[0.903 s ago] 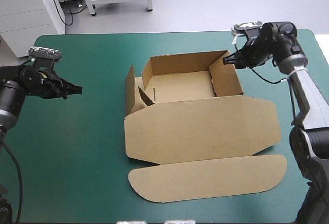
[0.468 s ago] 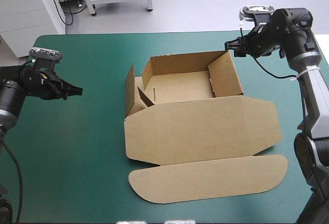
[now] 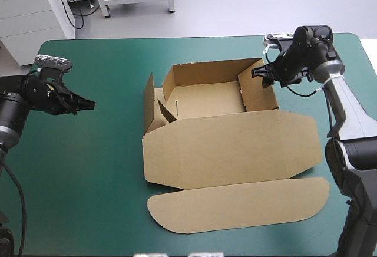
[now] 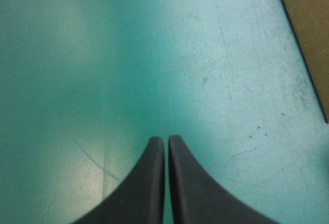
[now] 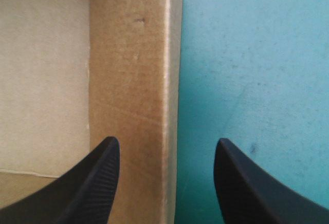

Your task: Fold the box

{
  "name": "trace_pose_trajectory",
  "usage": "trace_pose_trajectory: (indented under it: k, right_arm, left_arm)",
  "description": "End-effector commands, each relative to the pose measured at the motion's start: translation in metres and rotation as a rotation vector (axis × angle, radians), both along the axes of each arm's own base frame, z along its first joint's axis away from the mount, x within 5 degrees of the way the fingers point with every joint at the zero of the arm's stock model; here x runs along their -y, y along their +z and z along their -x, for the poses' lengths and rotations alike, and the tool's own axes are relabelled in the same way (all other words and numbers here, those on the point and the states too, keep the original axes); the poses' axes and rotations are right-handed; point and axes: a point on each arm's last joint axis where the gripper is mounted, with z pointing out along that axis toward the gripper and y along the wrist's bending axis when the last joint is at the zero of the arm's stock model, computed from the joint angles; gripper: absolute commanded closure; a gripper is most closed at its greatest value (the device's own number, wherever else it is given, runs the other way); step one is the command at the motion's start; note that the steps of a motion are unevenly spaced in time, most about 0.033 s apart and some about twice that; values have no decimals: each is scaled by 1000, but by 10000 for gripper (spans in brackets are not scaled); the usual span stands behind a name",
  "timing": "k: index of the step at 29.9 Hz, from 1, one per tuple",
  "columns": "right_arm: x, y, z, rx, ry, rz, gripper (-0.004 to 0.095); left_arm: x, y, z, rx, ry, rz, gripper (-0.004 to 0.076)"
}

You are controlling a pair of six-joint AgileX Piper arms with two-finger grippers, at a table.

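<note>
Lying crosswise, the box (image 3: 227,148) spreads its lid nearward.

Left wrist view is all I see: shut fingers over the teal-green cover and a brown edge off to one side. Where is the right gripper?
Observer: The right gripper is at the far right corner of the box, by its right wall.
Operator: Open or shut?
Observer: Open. In the right wrist view its fingers stand either side of that wall's top edge, one on the inside and one over the cover.
Operator: And the lid?
Observer: The lid lies flat, toward the table's near edge.
</note>
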Motion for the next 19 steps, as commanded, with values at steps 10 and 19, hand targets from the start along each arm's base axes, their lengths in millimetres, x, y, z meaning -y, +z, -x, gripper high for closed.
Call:
trace_pose_trajectory:
  k: [10,19]
  right_arm:
    - [-11,-22,-16,-14,84,-76,417]
    - [-8,-20,-18,7,79,-43,923]
  left_arm:
    - [1,18,6,74,0,12,715]
    - [1,18,6,77,0,12,715]
